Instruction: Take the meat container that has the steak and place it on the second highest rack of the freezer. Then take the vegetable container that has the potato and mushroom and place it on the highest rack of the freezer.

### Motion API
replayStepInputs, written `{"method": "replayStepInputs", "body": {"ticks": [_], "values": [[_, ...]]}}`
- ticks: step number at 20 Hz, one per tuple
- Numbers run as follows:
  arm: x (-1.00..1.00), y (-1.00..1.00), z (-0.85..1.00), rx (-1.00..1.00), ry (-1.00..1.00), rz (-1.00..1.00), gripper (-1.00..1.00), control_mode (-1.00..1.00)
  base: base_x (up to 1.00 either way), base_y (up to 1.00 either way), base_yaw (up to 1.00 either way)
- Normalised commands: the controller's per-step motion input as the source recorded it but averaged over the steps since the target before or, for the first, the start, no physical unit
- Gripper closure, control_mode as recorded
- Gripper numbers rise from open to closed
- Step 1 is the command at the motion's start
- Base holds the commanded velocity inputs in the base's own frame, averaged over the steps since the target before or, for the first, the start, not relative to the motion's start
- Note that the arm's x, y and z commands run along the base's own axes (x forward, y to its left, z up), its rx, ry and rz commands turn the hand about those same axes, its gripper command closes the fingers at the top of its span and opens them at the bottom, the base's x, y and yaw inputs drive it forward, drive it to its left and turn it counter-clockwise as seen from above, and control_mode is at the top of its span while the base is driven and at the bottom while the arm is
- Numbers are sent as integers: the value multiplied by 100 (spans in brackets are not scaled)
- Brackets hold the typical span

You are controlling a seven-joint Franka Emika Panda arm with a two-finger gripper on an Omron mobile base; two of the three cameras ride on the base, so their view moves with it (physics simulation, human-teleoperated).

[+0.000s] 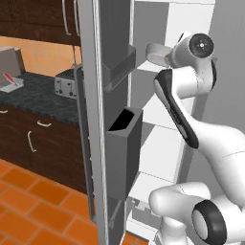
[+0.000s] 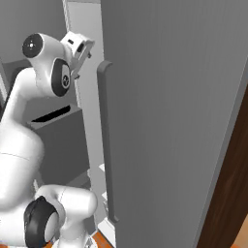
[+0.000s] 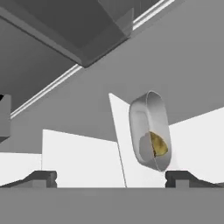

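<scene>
In the hand view the vegetable container (image 3: pixel 149 130), a light-grey rounded bowl, rests on a white shelf (image 3: pixel 83 159) inside the freezer (image 1: pixel 191 28). The view is rolled, so the bowl looks tipped on its side. The yellow-brown potato (image 3: pixel 158 145) lies in it; I cannot make out the mushroom. My gripper (image 3: pixel 111 179) is open, its fingertips (image 3: pixel 41 178) wide apart and short of the bowl, touching nothing. From the left base view my hand (image 1: pixel 154 51) reaches in above a high shelf. A grey tub with the red steak (image 1: pixel 8 77) sits on the counter at far left.
The open freezer door (image 1: pixel 95 119) stands left of the arm with two dark bins (image 1: pixel 123 143) facing inward. A toaster (image 1: pixel 64 83) sits on the dark counter (image 1: pixel 38 98). In the right base view a tall grey panel with a handle (image 2: pixel 106 145) stands close on the right.
</scene>
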Motion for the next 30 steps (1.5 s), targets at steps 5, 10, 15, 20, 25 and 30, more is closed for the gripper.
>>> {"method": "replayStepInputs", "body": {"ticks": [5, 10, 15, 20, 25, 30], "values": [[-100, -3, 0, -13, 2, 8, -100, -100, 0, 0, 0], [-100, -8, -25, -15, 10, 1, -100, -100, 0, 0, 0], [-81, -11, -65, -15, 24, 7, -100, -100, 0, 0, 0], [-45, 0, -35, -12, 16, 5, -100, 100, -17, 0, 0], [0, 0, 0, 0, 0, 0, -100, 100, -100, -14, 15], [0, 0, 0, 0, 0, 0, -100, 100, -100, -4, 51]]}}
